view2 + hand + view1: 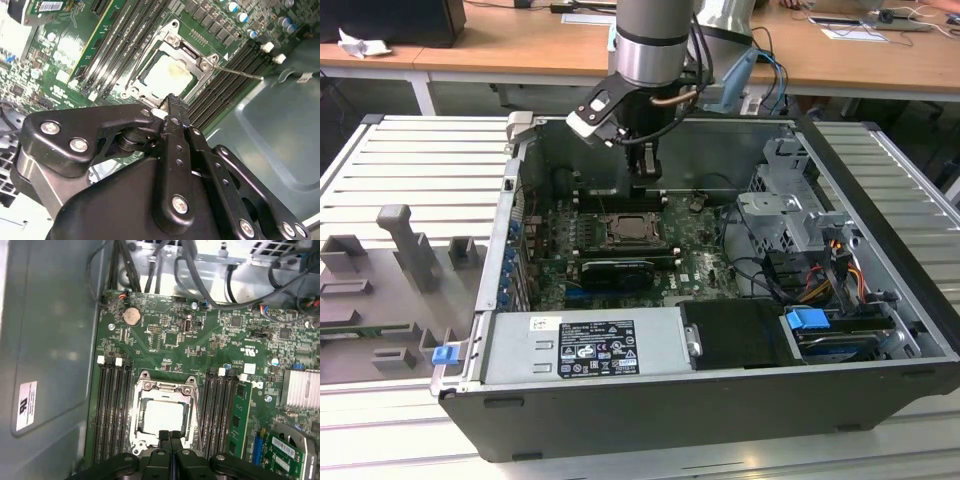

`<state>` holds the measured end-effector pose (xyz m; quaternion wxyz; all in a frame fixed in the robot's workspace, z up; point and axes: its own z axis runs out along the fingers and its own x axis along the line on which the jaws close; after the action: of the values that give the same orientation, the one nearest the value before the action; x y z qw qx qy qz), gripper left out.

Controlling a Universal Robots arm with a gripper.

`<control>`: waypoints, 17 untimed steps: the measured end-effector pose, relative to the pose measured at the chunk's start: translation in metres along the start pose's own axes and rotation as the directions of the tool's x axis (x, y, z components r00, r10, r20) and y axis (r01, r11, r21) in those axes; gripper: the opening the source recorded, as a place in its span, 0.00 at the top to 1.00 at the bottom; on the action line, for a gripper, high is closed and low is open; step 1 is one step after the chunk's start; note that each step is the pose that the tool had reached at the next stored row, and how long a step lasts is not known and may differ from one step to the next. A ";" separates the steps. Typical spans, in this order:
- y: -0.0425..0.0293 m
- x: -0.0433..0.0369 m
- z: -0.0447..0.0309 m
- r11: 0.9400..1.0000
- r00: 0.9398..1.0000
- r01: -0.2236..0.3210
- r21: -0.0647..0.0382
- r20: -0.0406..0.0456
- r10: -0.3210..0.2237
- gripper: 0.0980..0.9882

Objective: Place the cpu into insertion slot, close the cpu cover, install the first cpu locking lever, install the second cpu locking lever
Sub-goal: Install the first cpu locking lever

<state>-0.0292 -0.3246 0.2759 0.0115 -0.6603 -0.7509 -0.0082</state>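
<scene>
Claw (170, 436) pressed together over the closed cpu cover (165, 387); second wrist view adds a protruding lever (240, 73).

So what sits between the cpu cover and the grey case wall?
Black memory slots, between cpu cover and case wall, in the first wrist view.

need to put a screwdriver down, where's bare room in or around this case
Bare: the slatted table on the exterior view's right of the case, and its strip behind the grey fixtures on that view's left. Crowded: the cables, and around the hand by the cpu.
</scene>
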 end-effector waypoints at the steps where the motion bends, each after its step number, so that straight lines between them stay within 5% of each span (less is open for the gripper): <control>1: 0.0000 0.0000 0.0000 0.999 0.999 0.045 0.001 0.000 -0.045 0.99; 5: 0.0000 0.0000 0.0001 0.992 0.992 0.124 0.003 0.000 -0.124 0.99; 12: 0.0000 0.0000 0.0001 0.955 0.955 0.297 0.008 -0.001 -0.297 0.99; 14: 0.0000 0.0000 0.0001 0.920 0.920 0.391 0.011 -0.001 -0.391 0.99; 17: 0.0000 0.0000 0.0001 0.888 0.888 0.460 0.013 -0.002 -0.460 0.99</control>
<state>-0.0292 -0.3246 0.2759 0.0132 -0.4637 -0.8859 -0.0053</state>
